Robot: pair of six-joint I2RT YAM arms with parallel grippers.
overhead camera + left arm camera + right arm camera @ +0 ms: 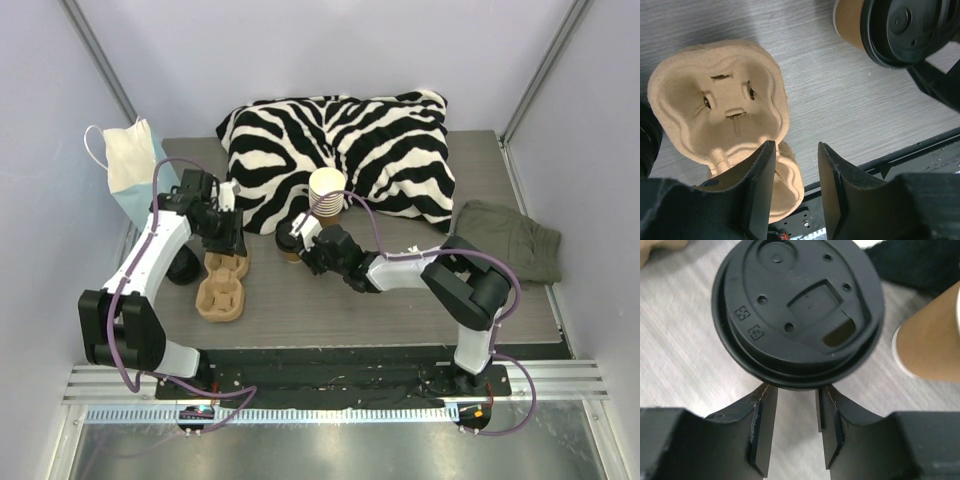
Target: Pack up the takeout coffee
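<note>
The takeout coffee (289,240), a tan cup with a black lid, stands mid-table just left of my right gripper (305,250). In the right wrist view its lid (797,310) fills the top. My right gripper (794,395) has a narrow gap between its jaws, nothing shows between them, and the tips are hidden under the lid's rim. The brown pulp cup carrier (222,280) lies to the left, with empty cells (715,100). My left gripper (225,240) hovers over it, open (795,170), one finger over the carrier's far cell. The coffee also shows in the left wrist view (900,25).
A stack of lidless tan cups (327,190) stands right behind the coffee, close on its right (930,345). A zebra pillow (340,150) fills the back. A green cloth (510,240) lies right. Loose black lids (185,265) sit left of the carrier. A bag stands left.
</note>
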